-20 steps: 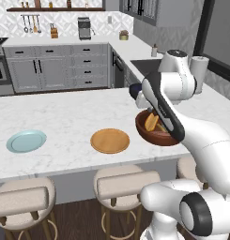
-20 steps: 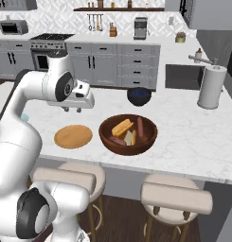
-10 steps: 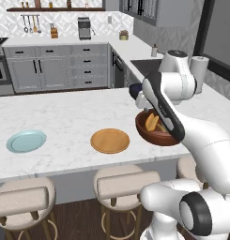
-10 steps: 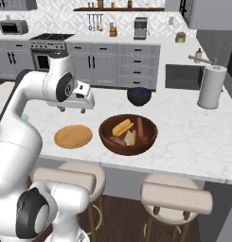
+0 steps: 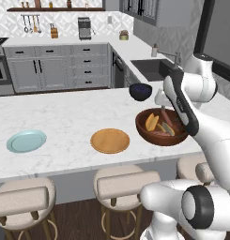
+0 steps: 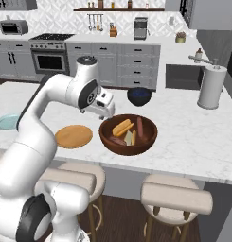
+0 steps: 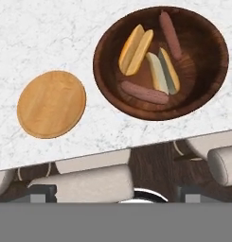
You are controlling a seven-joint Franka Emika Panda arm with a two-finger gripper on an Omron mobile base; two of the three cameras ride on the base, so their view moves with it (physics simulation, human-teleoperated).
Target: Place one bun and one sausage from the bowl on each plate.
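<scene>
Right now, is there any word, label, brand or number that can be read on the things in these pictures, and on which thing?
None: no readable text anywhere.
The wooden bowl, the orange plate and the blue-green plate are plain.
The far appliances are too small to tell.

The white Franka arm rises from the base, bends at its dark-jointed elbow and folds forward and down, so the wrist points at the counter below. The gripper (image 6: 106, 113) hangs high, clear of everything and touching nothing. In the hand view its two dark fingertips (image 7: 41, 193) stand far apart at the bottom edge, jaws spread wide with nothing between them.
</scene>
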